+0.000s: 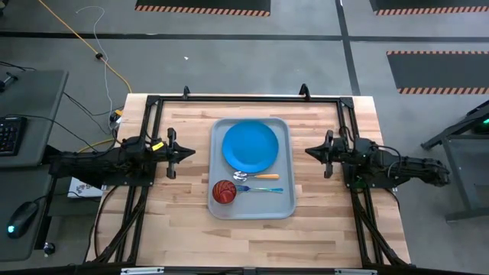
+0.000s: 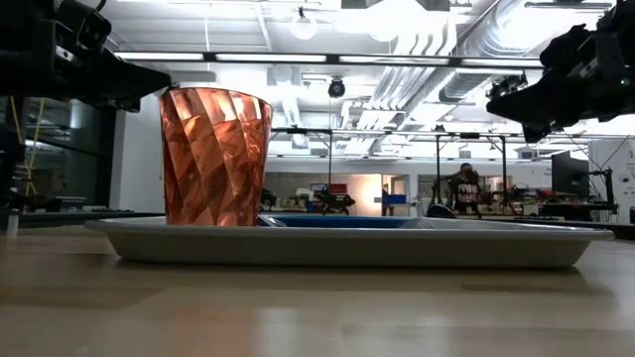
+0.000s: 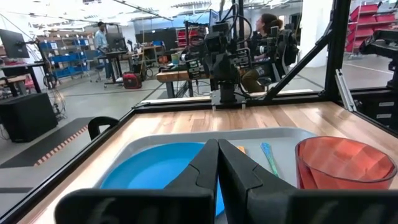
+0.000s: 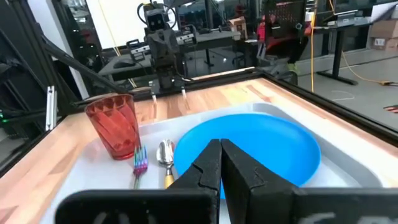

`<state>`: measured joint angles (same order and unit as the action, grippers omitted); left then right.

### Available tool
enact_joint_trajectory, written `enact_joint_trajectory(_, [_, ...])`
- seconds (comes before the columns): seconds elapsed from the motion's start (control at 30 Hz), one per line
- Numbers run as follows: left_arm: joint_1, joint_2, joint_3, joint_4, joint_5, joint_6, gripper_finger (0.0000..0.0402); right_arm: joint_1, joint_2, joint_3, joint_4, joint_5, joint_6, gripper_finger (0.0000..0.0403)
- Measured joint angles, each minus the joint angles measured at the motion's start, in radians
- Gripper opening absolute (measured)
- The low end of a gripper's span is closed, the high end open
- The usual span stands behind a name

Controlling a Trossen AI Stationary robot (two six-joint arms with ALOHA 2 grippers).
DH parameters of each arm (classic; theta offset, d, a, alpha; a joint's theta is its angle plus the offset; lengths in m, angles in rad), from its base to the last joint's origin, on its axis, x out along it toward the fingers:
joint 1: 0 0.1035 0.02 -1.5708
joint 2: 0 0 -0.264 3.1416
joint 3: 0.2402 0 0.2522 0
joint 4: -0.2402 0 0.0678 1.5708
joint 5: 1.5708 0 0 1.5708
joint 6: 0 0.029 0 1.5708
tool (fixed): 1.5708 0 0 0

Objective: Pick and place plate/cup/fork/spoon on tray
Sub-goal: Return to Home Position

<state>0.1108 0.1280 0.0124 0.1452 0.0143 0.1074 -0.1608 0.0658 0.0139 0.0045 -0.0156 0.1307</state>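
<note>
The pale grey-blue tray lies at the table's middle. On it rest the blue plate at the far end, the red cup upright at the near left corner, the spoon with its orange handle, and the teal-handled fork beside it. The cup also shows in the low view. My left gripper is shut and empty, left of the tray, above the table. My right gripper is shut and empty, right of the tray.
A black frame runs along the table's far edge and sides. Bare wood lies on both sides of the tray and toward the near edge. People show in the room beyond the table.
</note>
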Motion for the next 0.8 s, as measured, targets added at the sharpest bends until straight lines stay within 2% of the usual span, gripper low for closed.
enact_joint_trajectory(0.8, [0.000,0.000,0.000,0.000,0.000,0.000,0.0001,0.000,0.000,0.003,-0.008,0.001,0.000,0.0000])
